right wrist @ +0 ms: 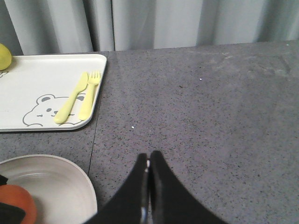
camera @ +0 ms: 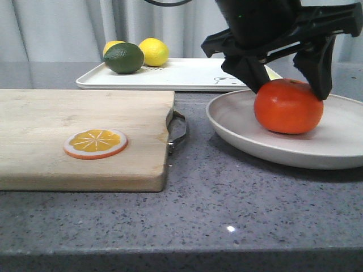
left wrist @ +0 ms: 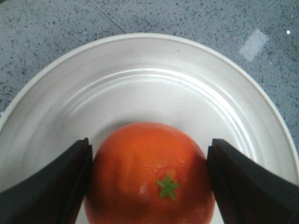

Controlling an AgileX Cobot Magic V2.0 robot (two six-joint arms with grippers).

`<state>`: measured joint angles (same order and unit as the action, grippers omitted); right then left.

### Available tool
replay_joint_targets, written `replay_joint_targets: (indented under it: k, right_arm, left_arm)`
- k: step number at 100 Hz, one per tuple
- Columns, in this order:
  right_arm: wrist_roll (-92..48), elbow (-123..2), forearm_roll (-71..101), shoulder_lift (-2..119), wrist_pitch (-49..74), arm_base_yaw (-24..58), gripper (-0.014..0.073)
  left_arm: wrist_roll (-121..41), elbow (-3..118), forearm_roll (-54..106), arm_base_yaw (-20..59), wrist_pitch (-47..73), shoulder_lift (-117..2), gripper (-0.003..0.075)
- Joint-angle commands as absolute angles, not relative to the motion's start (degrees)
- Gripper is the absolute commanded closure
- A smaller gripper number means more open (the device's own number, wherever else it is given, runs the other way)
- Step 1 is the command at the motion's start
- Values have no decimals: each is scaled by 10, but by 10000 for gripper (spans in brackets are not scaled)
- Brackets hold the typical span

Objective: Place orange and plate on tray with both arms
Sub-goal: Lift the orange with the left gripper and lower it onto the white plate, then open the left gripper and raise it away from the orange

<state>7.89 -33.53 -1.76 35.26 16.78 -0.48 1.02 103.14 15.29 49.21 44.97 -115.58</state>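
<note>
The orange point(camera: 288, 107) rests in the off-white plate point(camera: 238, 127) at the right of the front view. My left gripper point(camera: 292, 90) comes down over it, one black finger pressed against each side; the left wrist view shows the orange point(left wrist: 149, 163) filling the gap of the gripper point(left wrist: 149, 186) above the plate point(left wrist: 154, 60). The white tray point(camera: 187, 76) lies behind the plate. My right gripper point(right wrist: 149, 156) is shut on nothing over bare grey table, beside the plate point(right wrist: 56, 186) and near the tray point(right wrist: 46, 79) with its bear print. It does not show in the front view.
A wooden cutting board point(camera: 85, 136) with a metal handle point(camera: 178, 130) takes up the left, an orange slice point(camera: 95, 143) lying on it. A yellow lemon point(camera: 154, 51) and a green fruit point(camera: 123, 58) sit on the tray's far left end. Curtains hang behind.
</note>
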Motion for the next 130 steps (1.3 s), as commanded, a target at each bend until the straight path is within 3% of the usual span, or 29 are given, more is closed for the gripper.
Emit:
replay_joint_targets:
  k: [1, 14, 25, 76, 92, 119, 130]
  right_arm:
    - [74, -356, -21, 357, 126, -7, 660]
    - [74, -356, -21, 357, 126, -7, 660]
    - [74, -356, -21, 357, 126, -7, 660]
    - [74, -356, -21, 357, 126, -7, 660]
    - [74, -356, -21, 357, 126, -7, 660]
    - [74, -356, -21, 357, 125, -7, 660]
    - [74, -356, -21, 357, 125, -7, 660]
  left_arm:
    - [9, 1050, 165, 496, 414, -1125, 333]
    - [9, 1050, 165, 496, 414, -1126, 225]
    - [9, 1050, 165, 495, 414, -1126, 181]
    - [9, 1050, 154, 491, 425, -1102, 204]
    - [9, 1050, 147, 487, 417, -1067, 311]
    - [8, 998, 139, 484, 366, -996, 650]
    - [0, 948, 139, 484, 321, -953, 740]
